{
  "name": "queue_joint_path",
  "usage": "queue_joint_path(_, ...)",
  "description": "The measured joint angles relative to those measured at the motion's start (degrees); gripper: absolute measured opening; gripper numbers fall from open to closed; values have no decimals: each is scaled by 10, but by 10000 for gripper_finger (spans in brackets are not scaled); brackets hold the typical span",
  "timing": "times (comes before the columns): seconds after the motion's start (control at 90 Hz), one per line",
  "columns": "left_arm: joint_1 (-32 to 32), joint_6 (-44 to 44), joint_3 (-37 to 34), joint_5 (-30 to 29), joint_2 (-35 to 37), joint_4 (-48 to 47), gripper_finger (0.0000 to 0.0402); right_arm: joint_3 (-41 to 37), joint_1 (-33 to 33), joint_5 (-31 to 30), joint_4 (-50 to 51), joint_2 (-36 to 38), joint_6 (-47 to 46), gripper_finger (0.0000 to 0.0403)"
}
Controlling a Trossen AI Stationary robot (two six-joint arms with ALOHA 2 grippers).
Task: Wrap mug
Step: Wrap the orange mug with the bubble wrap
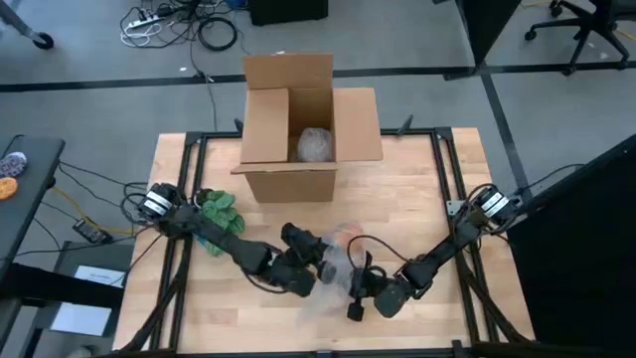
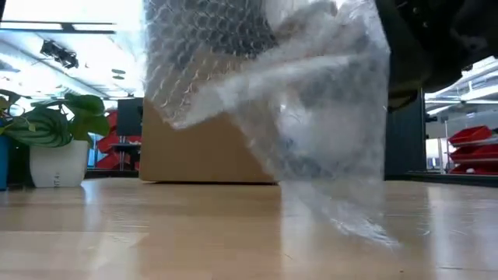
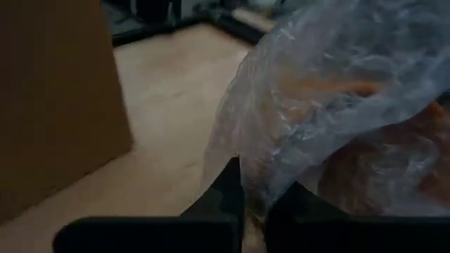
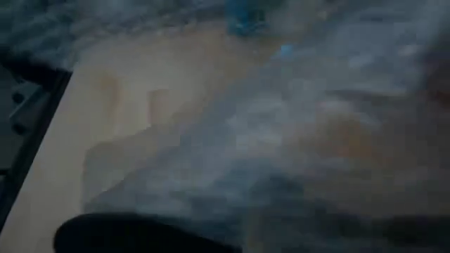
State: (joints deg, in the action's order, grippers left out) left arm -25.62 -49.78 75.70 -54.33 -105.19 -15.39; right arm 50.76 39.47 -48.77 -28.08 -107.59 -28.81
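A sheet of clear bubble wrap [image 1: 336, 267] is bunched near the table's front middle, and the orange mug [image 3: 383, 165] shows dimly through it. In the low view the bubble wrap [image 2: 288, 101] hangs raised, with its lower end [image 2: 350, 222] on the table. My left gripper [image 3: 256, 211] is shut on the wrap, coming in from the left. My right gripper [image 1: 358, 286] is against the wrap's right side, and its own view is filled by the bubble wrap [image 4: 281, 126]. My left gripper pinches a bunched part of the bubble wrap [image 3: 259, 188] between its two fingers, next to the mug. How many layers it holds cannot be told. The wrap rises out of the fingers and drapes over the mug, and its lower end lies on the table.
An open cardboard box [image 1: 298, 129] stands at the far middle with a wrapped bundle [image 1: 316, 145] inside. A potted green plant [image 1: 221, 209] sits at the left, beside my left arm. Bare wood stretches to the right and along the near edge.
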Motion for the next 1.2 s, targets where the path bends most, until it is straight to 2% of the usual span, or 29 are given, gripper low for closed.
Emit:
queue_joint_path(0.089,11,30,24,29,0,-57,2,0,4,2,0,0,1,0)
queue_joint_path(0.189,32,54,49,126,0,-112,2,0,6,6,-6,0,2,0)
queue_joint_path(0.289,58,73,50,218,0,-114,2,0,-1,16,-8,0,-2,0)
queue_joint_path(0.556,112,96,50,326,-5,-118,3,0,-38,98,-50,-1,-10,0)
queue_joint_path(0.7,132,94,50,356,-15,-98,3,0,-39,107,-94,-1,-3,0)
queue_joint_path(0.978,135,105,52,382,-62,-52,7,0,-24,111,-105,0,-19,0)
queue_joint_path(1.2,135,104,54,397,-75,-28,8,0,-6,120,-163,3,25,0)
